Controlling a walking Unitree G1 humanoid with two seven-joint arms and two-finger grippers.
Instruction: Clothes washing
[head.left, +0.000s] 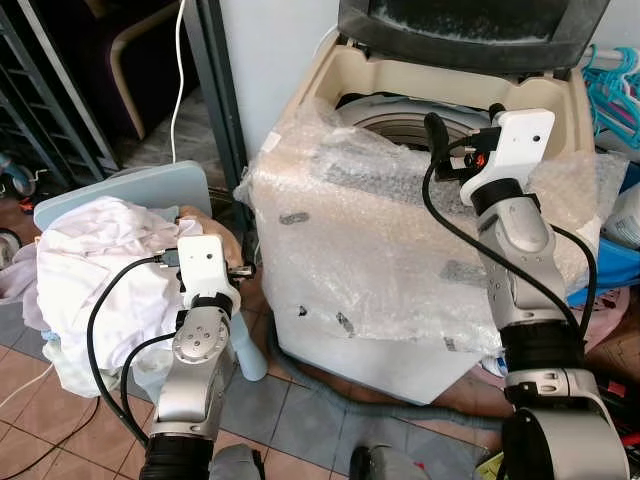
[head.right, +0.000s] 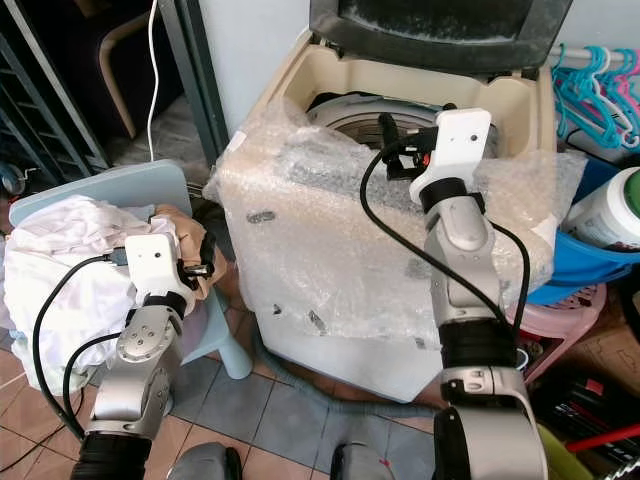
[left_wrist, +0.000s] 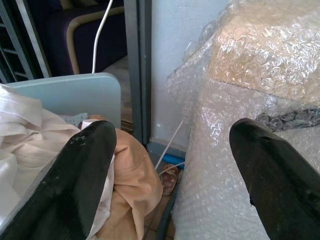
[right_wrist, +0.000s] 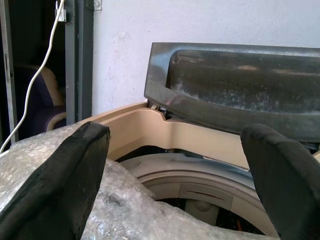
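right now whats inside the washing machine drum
The washing machine stands with its lid up. Through the opening, the pale inner ring of the drum shows, dark below. No clothes show inside, but the bubble wrap and rim hide the drum's bottom.

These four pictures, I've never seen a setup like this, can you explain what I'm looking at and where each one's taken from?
Two pictures come from a walking robot's head, looking down; two from cameras on its wrists, looking along black fingers. The washing machine, wrapped in bubble wrap, stands with its lid up. The right gripper is open above the drum, holding nothing. The left gripper, also open and empty, is beside a pile of white clothes and a tan garment on a pale blue chair.
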